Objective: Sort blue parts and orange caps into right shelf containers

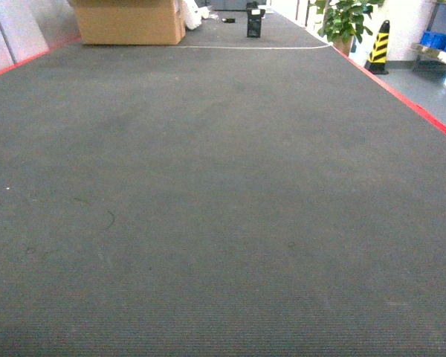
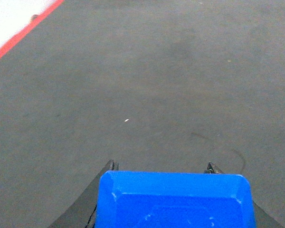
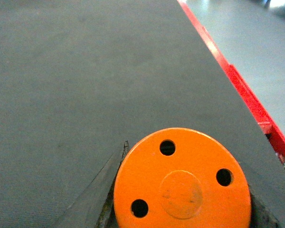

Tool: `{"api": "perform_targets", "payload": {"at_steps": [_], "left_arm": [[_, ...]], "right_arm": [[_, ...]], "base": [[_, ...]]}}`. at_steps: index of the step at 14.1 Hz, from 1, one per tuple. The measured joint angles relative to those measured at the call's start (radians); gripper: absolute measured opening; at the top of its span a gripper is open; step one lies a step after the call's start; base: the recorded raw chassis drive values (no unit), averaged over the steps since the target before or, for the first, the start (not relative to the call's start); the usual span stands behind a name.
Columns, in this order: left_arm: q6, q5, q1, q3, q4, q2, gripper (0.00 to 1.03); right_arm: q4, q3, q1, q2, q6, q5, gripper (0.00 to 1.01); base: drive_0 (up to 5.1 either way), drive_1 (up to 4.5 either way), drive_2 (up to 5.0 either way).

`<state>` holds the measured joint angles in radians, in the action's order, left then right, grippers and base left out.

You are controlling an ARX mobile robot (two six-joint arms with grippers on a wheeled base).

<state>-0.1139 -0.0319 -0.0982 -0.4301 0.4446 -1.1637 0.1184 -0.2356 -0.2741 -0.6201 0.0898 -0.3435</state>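
In the left wrist view my left gripper (image 2: 162, 166) is shut on a blue part (image 2: 175, 202). The bright-blue block fills the gap between the two dark fingers, above grey carpet. In the right wrist view my right gripper (image 3: 185, 161) is shut on an orange cap (image 3: 182, 180). Its flat round top with three small holes faces the camera and hides most of the fingers. The right shelf containers (image 1: 440, 41) show as blue crates on a metal shelf at the far right edge of the head view. Neither gripper appears in the head view.
Grey carpet (image 1: 208, 193) stretches ahead, edged by red strips (image 1: 412, 104). Far ahead stand a cardboard box (image 1: 130, 21), a black object (image 1: 254, 22), a potted plant (image 1: 346, 18) and a yellow-black cone (image 1: 379, 48). A red border (image 3: 247, 95) runs beside the right gripper.
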Motion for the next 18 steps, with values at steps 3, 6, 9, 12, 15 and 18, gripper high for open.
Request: {"api": "perform_targets", "payload": {"at_steps": [3,6,9,12,15,18], "left_arm": [[0.0,-0.012,-0.005,0.05,0.013,0.183,0.45],[0.0,-0.013,-0.005,0.055,0.003,0.168,0.45],[0.0,-0.017,-0.009,0.055,0.002,0.169,0.45],[0.0,-0.016,-0.008,0.055,0.005,0.169,0.45],[0.0,-0.016,-0.008,0.055,0.002,0.169,0.45],[0.0,-0.016,-0.008,0.055,0.001,0.169,0.44]], "right_arm": [[-0.038,0.009,-0.063,0.127,-0.023,-0.09,0.43],[-0.037,0.013,-0.063,0.123,-0.031,-0.089,0.43],[-0.036,0.013,-0.065,0.123,-0.031,-0.087,0.43],[-0.036,0.013,-0.065,0.124,-0.031,-0.087,0.43],[-0.036,0.013,-0.065,0.124,-0.031,-0.087,0.43],[-0.034,0.013,-0.065,0.125,-0.031,-0.087,0.43]], "base": [[0.0,0.0,0.0],[0.0,0.0,0.0],[0.0,0.0,0.0],[0.0,0.0,0.0],[0.0,0.0,0.0],[0.0,0.0,0.0]]}}
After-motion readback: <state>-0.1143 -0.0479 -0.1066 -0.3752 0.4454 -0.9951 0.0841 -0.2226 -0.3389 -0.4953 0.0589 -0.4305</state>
